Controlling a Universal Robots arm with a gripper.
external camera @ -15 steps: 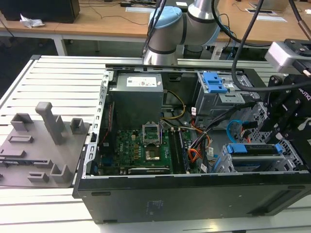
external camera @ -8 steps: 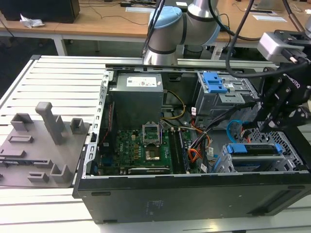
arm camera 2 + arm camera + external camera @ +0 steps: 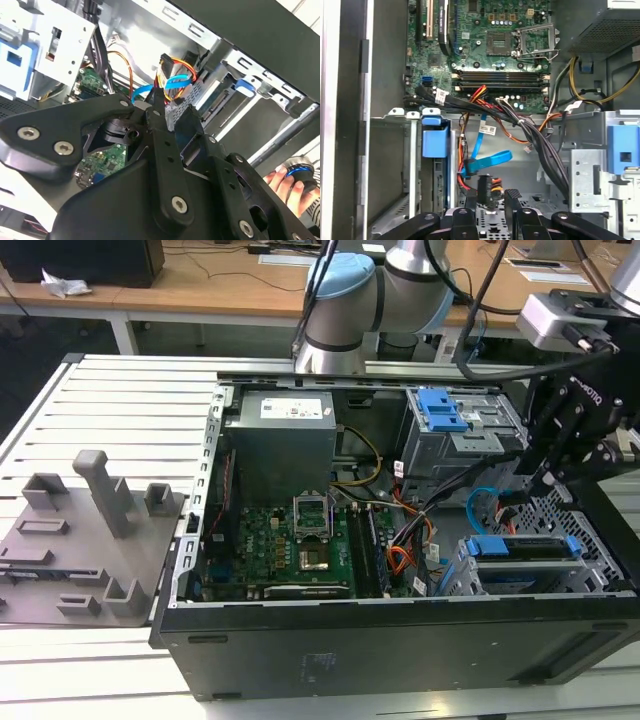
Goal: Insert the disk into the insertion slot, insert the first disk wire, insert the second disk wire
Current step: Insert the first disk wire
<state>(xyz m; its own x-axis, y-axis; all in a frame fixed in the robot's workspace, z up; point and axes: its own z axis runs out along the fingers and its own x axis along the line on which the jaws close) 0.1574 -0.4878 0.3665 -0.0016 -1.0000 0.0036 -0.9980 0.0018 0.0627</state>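
1. The disk (image 3: 520,548) is sitting in the insertion slot (image 3: 453,578).
2. The gripper (image 3: 491,196) is hovering at a black connector (image 3: 486,186); I cannot tell whether it is gripping it.
3. The second disk wire (image 3: 487,161) is looping just beside that connector.

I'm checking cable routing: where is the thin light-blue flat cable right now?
In the exterior view, the light-blue cable loops at the exterior view's right inside the case, between the disk and the taller grey bay.
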